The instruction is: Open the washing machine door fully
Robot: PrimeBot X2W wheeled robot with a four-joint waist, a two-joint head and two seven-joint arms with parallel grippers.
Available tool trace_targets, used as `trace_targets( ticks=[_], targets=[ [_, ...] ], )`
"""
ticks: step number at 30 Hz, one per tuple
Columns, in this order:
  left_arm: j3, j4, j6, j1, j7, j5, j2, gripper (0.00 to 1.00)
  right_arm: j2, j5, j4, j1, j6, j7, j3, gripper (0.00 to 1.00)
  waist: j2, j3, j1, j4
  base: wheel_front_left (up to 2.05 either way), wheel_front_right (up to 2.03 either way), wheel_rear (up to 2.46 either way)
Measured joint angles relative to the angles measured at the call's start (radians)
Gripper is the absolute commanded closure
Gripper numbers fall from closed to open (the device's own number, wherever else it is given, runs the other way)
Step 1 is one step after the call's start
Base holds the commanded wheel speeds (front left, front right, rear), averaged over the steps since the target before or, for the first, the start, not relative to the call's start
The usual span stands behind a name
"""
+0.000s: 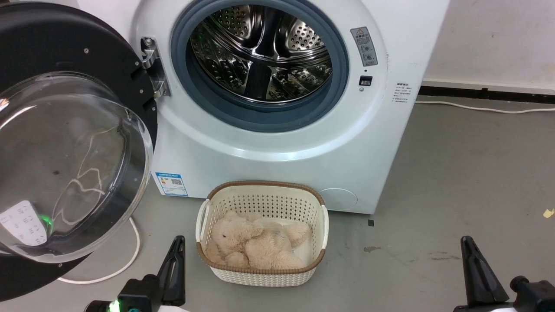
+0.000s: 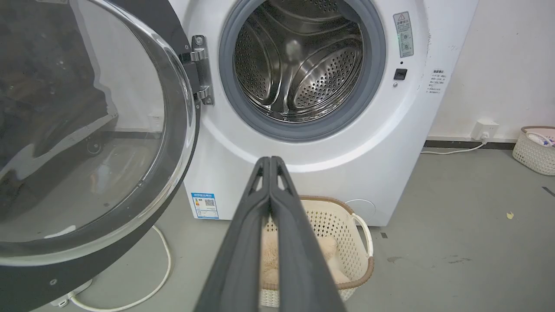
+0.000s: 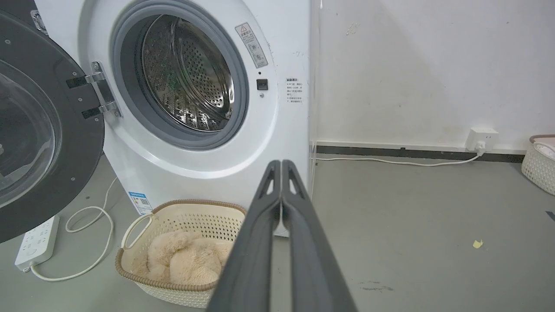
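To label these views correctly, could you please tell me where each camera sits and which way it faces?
Head view: on the head, looking forward and down at the open washing machine door, steel drum and basket; left gripper lower left, right gripper lower right.
Left wrist view: on the left wrist, facing drum and door along its shut fingers.
Right wrist view: on the right wrist, facing the machine's right edge and wall along its shut fingers.
Both wrist views share the wall socket.

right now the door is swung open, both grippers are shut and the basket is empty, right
Not empty: the head view shows a beige plush toy lying in the basket. The rest holds: the washing machine door is open, and the left gripper and right gripper are shut.
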Motion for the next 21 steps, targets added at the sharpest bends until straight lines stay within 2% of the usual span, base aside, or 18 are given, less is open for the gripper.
trace_targets(
  ticks=[21],
  targets=[
    [0.029, -0.005, -0.016, -0.006, 0.044, 0.029, -0.019, 1.0, 0.0, -0.021, 0.0, -0.022, 0.0, 0.043, 0.016, 1.0, 0.0, 0.001, 0.0, -0.005, 0.0, 0.0, 0.0]
  ],
)
